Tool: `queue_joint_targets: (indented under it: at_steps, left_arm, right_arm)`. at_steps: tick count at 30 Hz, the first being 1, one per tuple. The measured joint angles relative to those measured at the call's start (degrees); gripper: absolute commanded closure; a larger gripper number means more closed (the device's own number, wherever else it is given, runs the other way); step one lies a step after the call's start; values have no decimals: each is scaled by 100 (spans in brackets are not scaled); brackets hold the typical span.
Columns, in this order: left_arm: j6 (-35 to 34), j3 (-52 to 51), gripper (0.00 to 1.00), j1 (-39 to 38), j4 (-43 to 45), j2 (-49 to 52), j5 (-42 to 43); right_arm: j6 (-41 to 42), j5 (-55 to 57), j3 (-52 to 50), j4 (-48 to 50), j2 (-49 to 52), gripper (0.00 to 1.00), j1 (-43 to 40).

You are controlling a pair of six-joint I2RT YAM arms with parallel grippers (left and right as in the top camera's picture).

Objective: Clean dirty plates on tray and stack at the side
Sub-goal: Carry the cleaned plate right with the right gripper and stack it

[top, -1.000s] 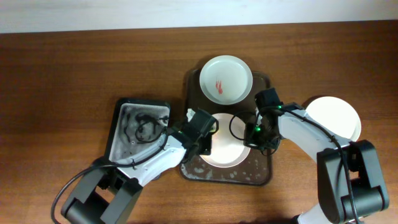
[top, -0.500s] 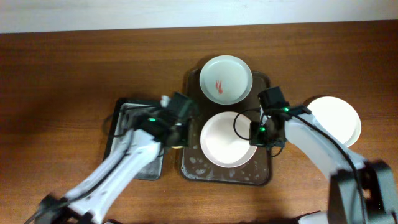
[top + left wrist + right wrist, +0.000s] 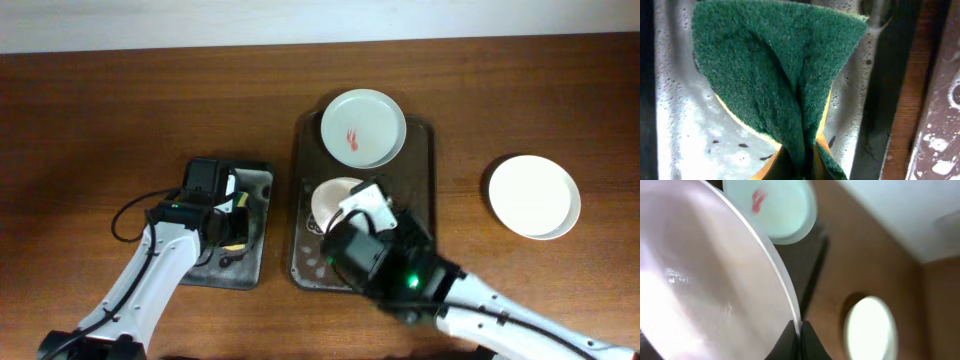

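My right gripper [image 3: 800,330] is shut on the rim of a white plate [image 3: 705,280] and holds it tilted, raised above the dark brown tray [image 3: 420,165]. In the overhead view this plate [image 3: 335,198] shows partly, beside the raised right gripper [image 3: 352,212]. A plate with a red smear [image 3: 362,127] lies at the tray's far end and shows in the right wrist view [image 3: 775,210]. A clean white plate [image 3: 533,195] lies on the table to the right. My left gripper [image 3: 802,167] is shut on a green and yellow sponge [image 3: 775,75] over the small black tray [image 3: 255,185].
The small black tray's floor [image 3: 685,125] is wet with dark specks. Foam and water drops lie on the near part of the brown tray [image 3: 315,265]. A strip of wooden table [image 3: 902,125] separates the two trays. My raised right arm [image 3: 450,290] hides the tray's near right part.
My left arm has swung left from the plate to the small black tray with the sponge. My right arm has lifted the wiped plate off the brown tray and tilted it.
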Motion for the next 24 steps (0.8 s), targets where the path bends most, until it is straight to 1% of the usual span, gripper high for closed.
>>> queue_joint_targets:
  at_steps: [5, 7, 14, 24]
  left_arm:
    - [76, 0, 100, 4, 24, 0, 90]
    - [81, 0, 100, 4, 24, 0, 90]
    - [90, 0, 100, 4, 24, 0, 127]
    - [101, 0, 100, 4, 24, 0, 127]
  right_arm:
    - [-24, 1543, 2, -15, 0, 96, 785]
    - [-24, 1749, 2, -31, 0, 96, 850]
    - [-24, 2087, 2, -35, 0, 96, 855]
    - [-24, 2149, 2, -33, 0, 96, 855]
